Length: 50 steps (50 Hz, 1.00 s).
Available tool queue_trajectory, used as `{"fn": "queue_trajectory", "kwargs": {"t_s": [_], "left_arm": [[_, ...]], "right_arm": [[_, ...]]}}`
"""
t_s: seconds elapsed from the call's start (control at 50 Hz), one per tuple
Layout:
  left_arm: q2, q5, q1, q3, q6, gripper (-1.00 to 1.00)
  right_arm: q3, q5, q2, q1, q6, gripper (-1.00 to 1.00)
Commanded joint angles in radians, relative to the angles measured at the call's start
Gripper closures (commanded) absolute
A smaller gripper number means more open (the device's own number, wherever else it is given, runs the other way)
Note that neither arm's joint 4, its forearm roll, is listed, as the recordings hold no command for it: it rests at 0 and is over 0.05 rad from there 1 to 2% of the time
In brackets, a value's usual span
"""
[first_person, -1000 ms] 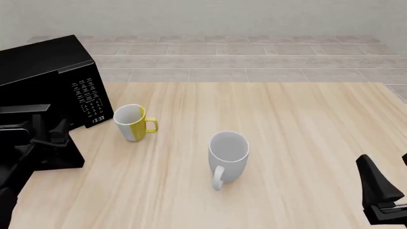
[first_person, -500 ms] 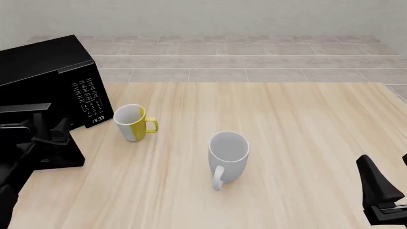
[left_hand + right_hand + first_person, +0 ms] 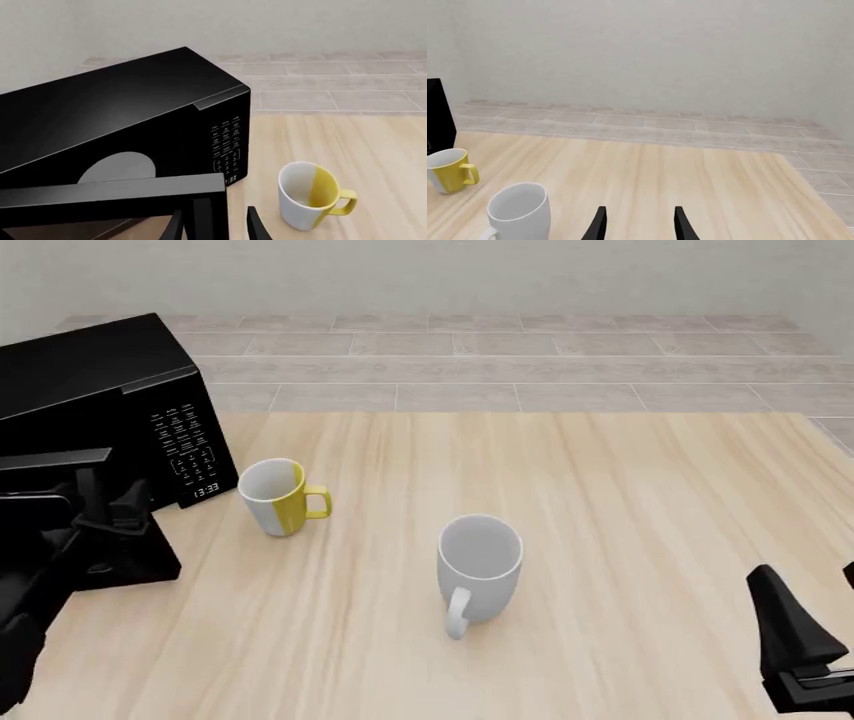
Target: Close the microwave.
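The microwave (image 3: 100,390) is a glossy black box at the table's far left, with its keypad panel (image 3: 187,445) and clock facing right. Its door (image 3: 127,555) stands open, swung out toward my side. In the left wrist view the microwave (image 3: 127,110), its pale turntable (image 3: 117,167) and the door's top edge (image 3: 113,196) show. My left gripper (image 3: 118,518) is open, and the door's free end stands between its fingers (image 3: 256,227). My right gripper (image 3: 801,640) is open and empty at the near right; its fingers (image 3: 680,225) show nothing between them.
A yellow and white mug (image 3: 280,497) stands just right of the microwave's keypad. A larger white mug (image 3: 478,560) stands mid-table, handle toward me. Both show in the right wrist view (image 3: 450,170) (image 3: 517,210). The table's (image 3: 641,500) right edge is near the right arm.
The left gripper and the door's free end have shifted slightly away from me, toward the microwave body. The right arm and both mugs have not moved.
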<state>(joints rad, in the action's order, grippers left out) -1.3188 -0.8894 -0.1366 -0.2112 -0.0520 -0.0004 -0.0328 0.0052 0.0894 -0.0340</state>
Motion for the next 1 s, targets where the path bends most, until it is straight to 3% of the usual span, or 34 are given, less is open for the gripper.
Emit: {"fn": "queue_trajectory", "kwargs": {"t_s": [0.02, 1.0], "left_arm": [[-0.065, -0.005, -0.002, -0.051, -0.015, -1.0], [-0.197, -0.025, -0.032, -0.135, -0.017, -1.0]], "right_arm": [[0.0, 0.002, -0.002, 0.001, -0.002, -1.0], [0.0, -0.032, 0.035, 0.009, -0.008, -1.0]]}}
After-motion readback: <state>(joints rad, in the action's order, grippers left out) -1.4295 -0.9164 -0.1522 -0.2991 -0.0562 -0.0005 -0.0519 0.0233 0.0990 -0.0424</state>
